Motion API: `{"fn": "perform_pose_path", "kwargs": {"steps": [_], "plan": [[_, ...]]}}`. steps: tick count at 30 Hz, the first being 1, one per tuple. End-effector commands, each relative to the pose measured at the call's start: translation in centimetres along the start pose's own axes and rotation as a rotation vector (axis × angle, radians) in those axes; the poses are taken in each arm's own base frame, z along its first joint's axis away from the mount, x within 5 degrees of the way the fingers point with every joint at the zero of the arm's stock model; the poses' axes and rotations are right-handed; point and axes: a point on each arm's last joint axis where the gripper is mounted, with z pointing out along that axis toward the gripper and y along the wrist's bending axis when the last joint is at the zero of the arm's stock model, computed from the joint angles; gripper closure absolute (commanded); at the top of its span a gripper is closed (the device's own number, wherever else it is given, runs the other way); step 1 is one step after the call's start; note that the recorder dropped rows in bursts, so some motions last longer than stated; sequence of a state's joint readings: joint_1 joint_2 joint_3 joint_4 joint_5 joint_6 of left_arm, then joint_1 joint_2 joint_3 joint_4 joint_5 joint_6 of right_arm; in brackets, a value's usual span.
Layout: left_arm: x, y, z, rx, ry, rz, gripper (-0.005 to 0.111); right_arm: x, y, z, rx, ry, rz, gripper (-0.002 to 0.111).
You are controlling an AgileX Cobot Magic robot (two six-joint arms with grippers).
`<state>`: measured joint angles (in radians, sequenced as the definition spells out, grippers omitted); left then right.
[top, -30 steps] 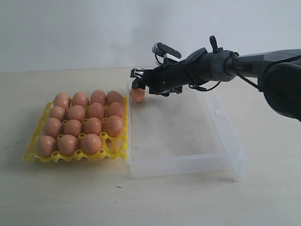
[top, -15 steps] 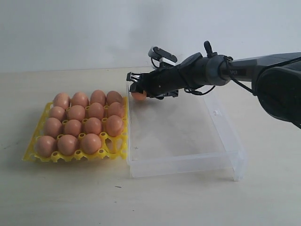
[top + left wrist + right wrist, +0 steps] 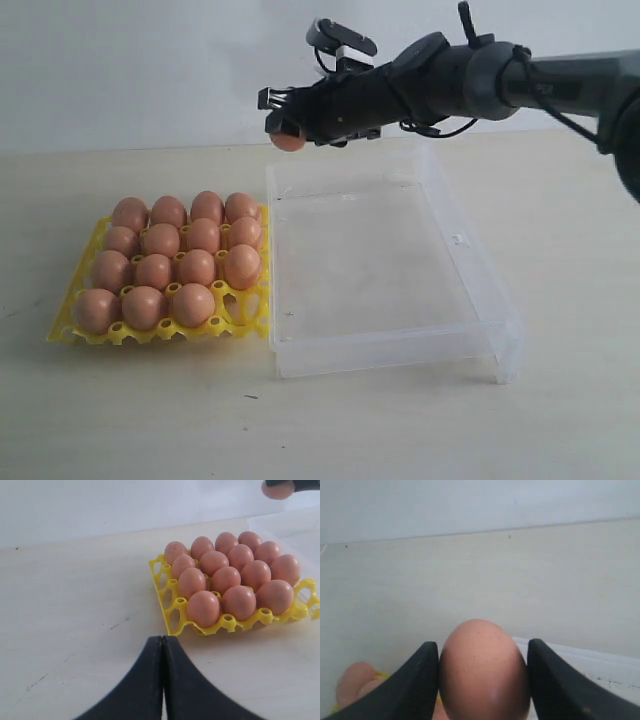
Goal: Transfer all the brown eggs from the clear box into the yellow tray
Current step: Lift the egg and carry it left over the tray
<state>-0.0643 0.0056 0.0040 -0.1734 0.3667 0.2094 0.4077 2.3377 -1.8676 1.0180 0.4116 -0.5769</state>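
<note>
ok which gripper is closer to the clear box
Right. The right gripper, shut on a brown egg, hangs above the far corner of the clear box. The left gripper, shut, is beyond the yellow tray, which lies between it and the box.

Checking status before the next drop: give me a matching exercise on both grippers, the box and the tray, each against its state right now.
Things:
1. left gripper
2. right gripper
3. box
4. tray

States:
A. one cell free
B. shut on an egg
C. no eggs inside
D. shut, holding nothing

Pairs: 1-D, 2-B, 3-C, 4-A
</note>
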Motion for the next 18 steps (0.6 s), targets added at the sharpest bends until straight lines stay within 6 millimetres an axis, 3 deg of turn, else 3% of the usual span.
{"fn": "perform_pose_path", "kwargs": {"steps": [1,8,14,18], "plan": [[-0.2,0.0,-0.1,0.001,-0.017,0.004,0.107,0.5,2.8,-2.4,0.033,-0.039,-0.12,0.108],[-0.2,0.0,-0.1,0.001,-0.017,0.004,0.107,5.1,6.6,-5.4,0.207,-0.175,-0.263,0.108],[-0.2,0.0,-0.1,0.001,-0.017,0.004,0.107,9.4,9.2,-5.0,0.205,-0.158,-0.285,0.108],[-0.2,0.0,-0.1,0.001,-0.017,0.004,0.107,10.8,11.6,-4.8,0.151,-0.141,-0.384,0.108]]}}
